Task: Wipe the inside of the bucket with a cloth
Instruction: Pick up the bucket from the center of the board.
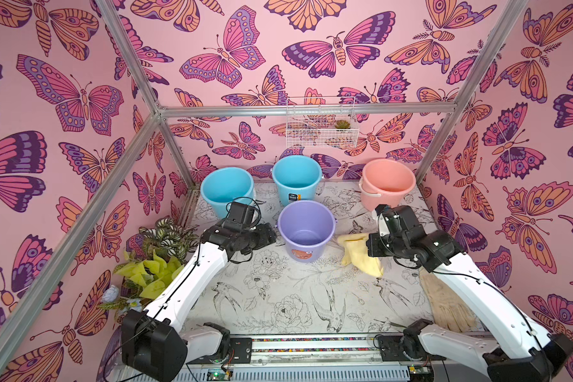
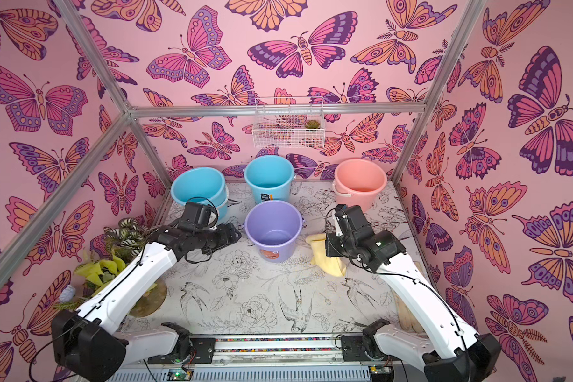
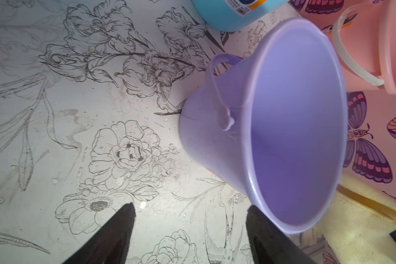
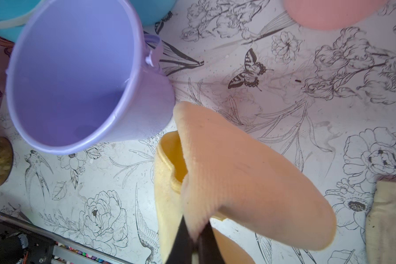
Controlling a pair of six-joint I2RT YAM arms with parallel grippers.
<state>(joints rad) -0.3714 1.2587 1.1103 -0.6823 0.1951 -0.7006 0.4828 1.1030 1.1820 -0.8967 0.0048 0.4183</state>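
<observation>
Bucket (image 1: 306, 231) upright at mid-table in both top views, lavender, open mouth up. The pale-yellow cloth (image 1: 358, 254) is bunched just beside it, on the right arm's side.

Left wrist view: the left gripper (image 3: 192, 219) hovers beside the bucket's wall (image 3: 206, 128), fingers spread wide with nothing between them.

Right wrist view: the right gripper (image 4: 194, 230) is pinched tight on a fold of the cloth, the fabric raised and draping, with the bucket close alongside.
</observation>
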